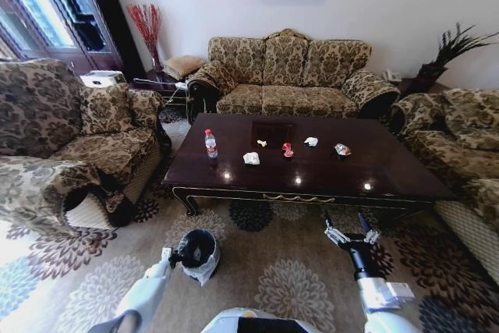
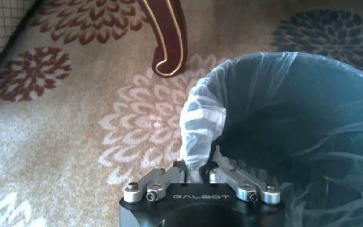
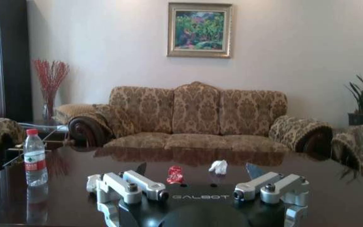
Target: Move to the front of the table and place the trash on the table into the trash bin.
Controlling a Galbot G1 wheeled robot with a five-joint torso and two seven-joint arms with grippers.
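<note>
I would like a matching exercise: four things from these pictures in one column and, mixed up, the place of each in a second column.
Things:
1. plastic bottle
2. trash bin
3. left gripper
4. right gripper

Places:
A. on the carpet in front of the table
B. on the bin's rim, gripping the bag
C. on the tabletop, towards its left end
D. raised before the table's front edge, fingers spread

Pairs: 1-C, 2-A, 3-B, 4-D

Left arm low at 7 o'clock in head view, white forearm angled up toward 1 o'clock. Left hand (image 2: 195, 172) fingers pinched together, clamped on the bin (image 2: 295, 127) liner rim. Right arm at 5 o'clock, black wrist, pointing to 12 o'clock. Right hand (image 1: 348, 226) level, fingers spread wide apart, holding nothing.
</note>
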